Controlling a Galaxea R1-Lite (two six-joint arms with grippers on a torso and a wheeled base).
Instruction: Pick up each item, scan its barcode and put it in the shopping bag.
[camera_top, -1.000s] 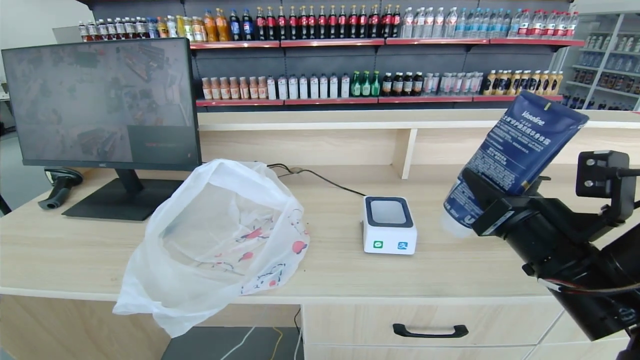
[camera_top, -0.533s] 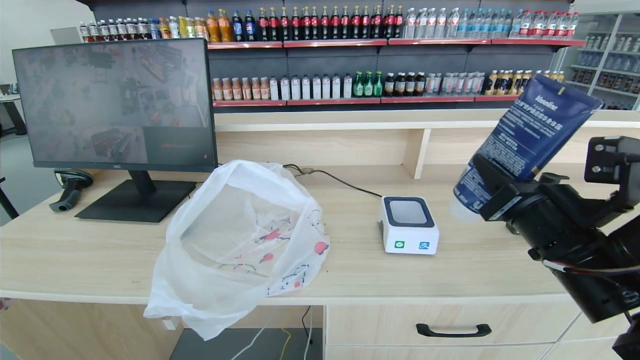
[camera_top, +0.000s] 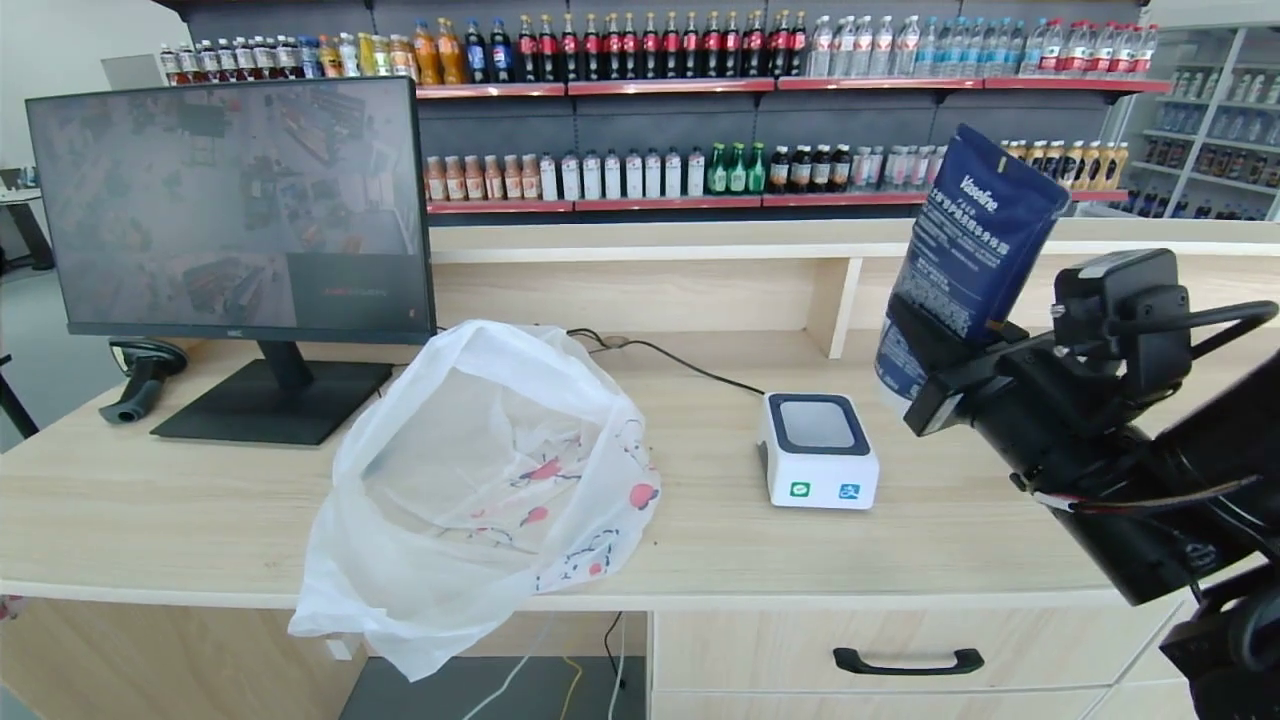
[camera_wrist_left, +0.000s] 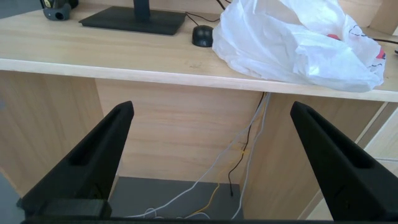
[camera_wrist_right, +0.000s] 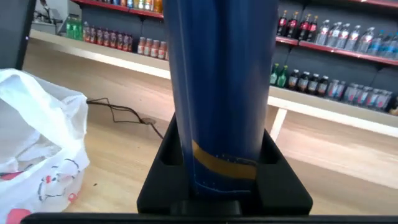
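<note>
Right gripper (camera_top: 950, 345) is pinching the blue tube (camera_top: 975, 240), which sticks up above it. Looks like the scan step: next the barcode needs turning toward the scanner (camera_top: 818, 450), down to its left.

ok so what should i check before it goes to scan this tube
1. Grip: right gripper shut on the lower part of the blue tube. Ok.
2. Window of the scanner uncovered, facing up. Ok.
3. Tube over the scanner: it hangs higher and off to the right. Not ok.
4. Barcode turned toward the scanner. Cannot tell.
5. Mouth of the shopping bag open on the counter. Ok.
6. Clearance: left gripper open, below the counter edge. Ok.
</note>
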